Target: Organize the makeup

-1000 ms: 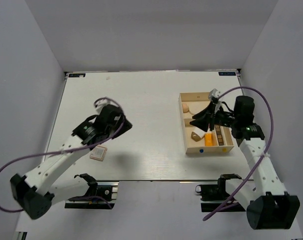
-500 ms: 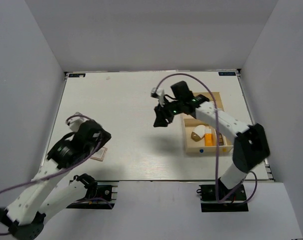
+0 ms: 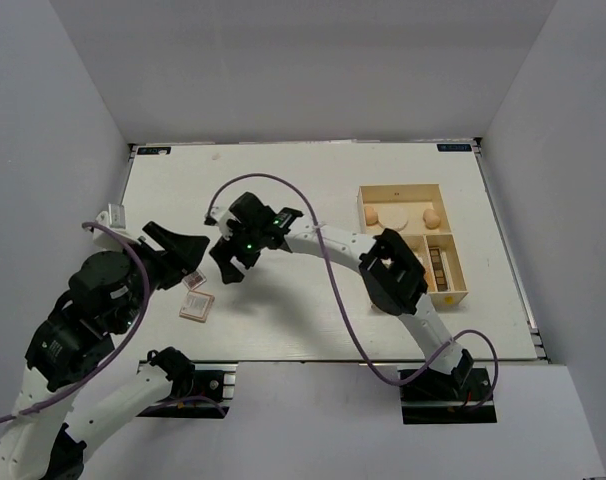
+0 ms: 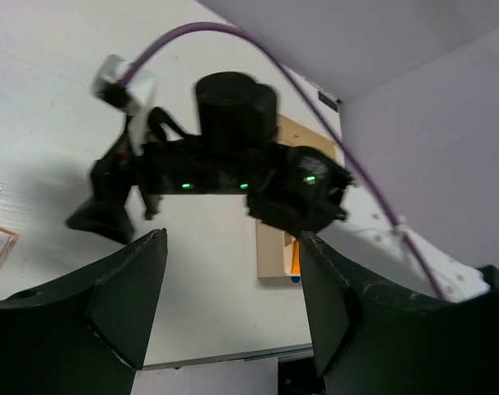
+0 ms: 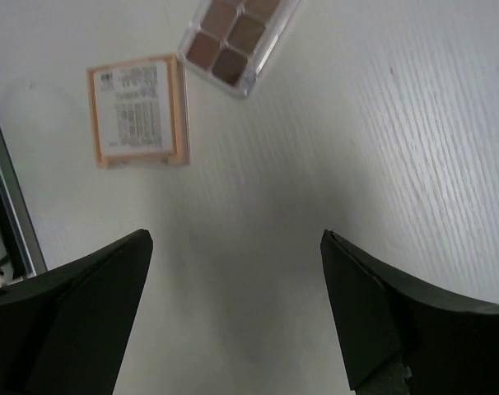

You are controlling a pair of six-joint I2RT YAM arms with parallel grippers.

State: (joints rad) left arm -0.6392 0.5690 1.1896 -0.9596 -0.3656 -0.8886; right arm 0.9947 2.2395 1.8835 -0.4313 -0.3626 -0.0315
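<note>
While the right claw (image 5: 233,271) hangs released and empty over the table (image 5: 381,123), compact (image 5: 138,111) and palette (image 5: 241,37) lie just beside each other ahead of it, well apart from the box (image 3: 413,188). Left claw (image 4: 233,296) gapes, empty too.
</note>
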